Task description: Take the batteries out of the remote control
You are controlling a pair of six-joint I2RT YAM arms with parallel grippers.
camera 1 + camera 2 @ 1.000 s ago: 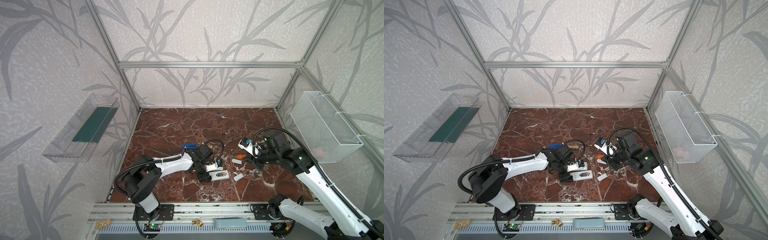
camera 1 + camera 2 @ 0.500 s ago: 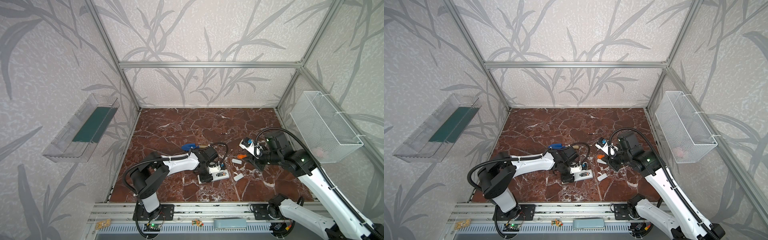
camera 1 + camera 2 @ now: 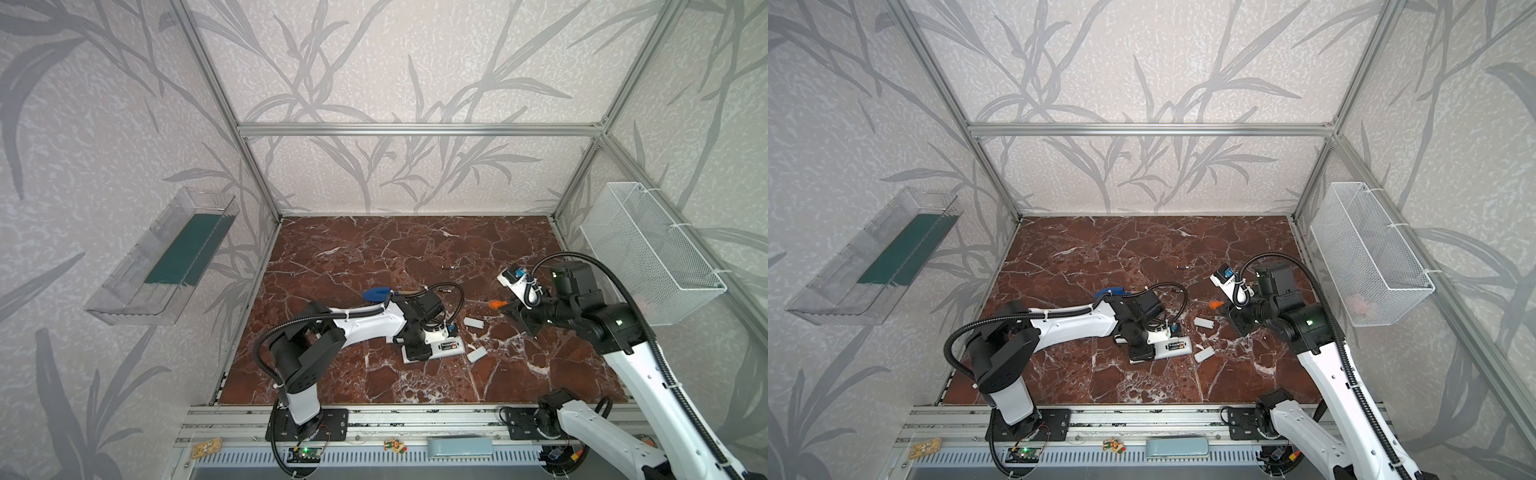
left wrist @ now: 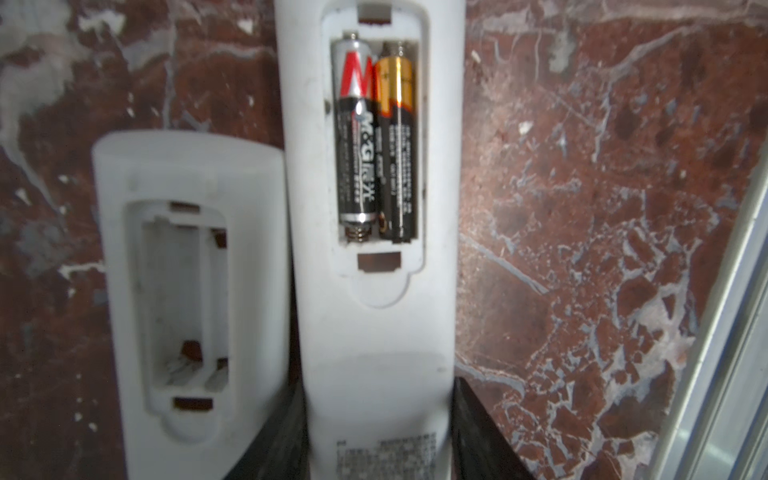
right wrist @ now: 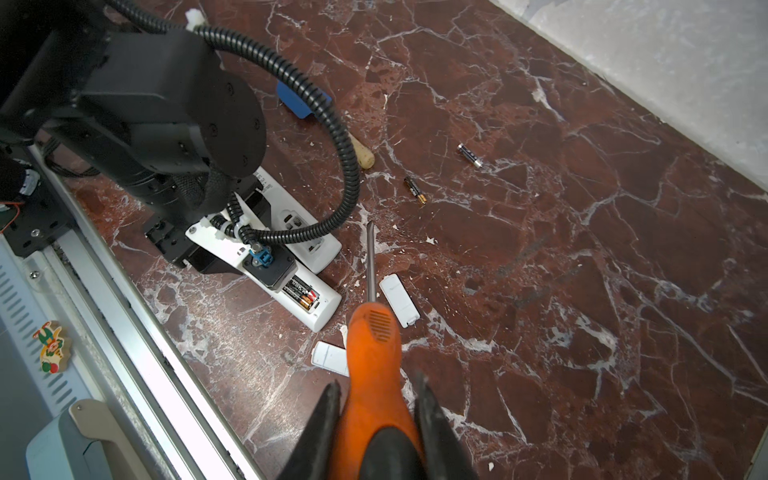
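Observation:
A white remote control [image 4: 374, 299] lies back-up on the marble floor with its battery bay uncovered. Two batteries [image 4: 355, 137] sit side by side in that bay, one dark with a red mark and one black and gold [image 4: 397, 145]. My left gripper [image 4: 376, 384] is shut on the remote's lower end, one black finger against each side. In both top views the remote [image 3: 446, 347] [image 3: 1177, 348] lies near the floor's middle. My right gripper [image 5: 376, 388] is shut on an orange-handled screwdriver [image 5: 374, 345] and hovers to the remote's right [image 3: 519, 309].
A second white remote [image 4: 187, 291] with an empty bay lies beside the first. Two loose batteries [image 5: 414, 190] [image 5: 470, 155] and two white covers [image 5: 399, 299] [image 5: 330, 357] lie on the floor. A blue tool [image 3: 376, 294] lies behind the left arm. A wire basket [image 3: 648, 253] hangs at right.
My left gripper's jaws have narrowed onto the remote, and the left arm has shifted over it. The right arm with the screwdriver has moved a little to the right.

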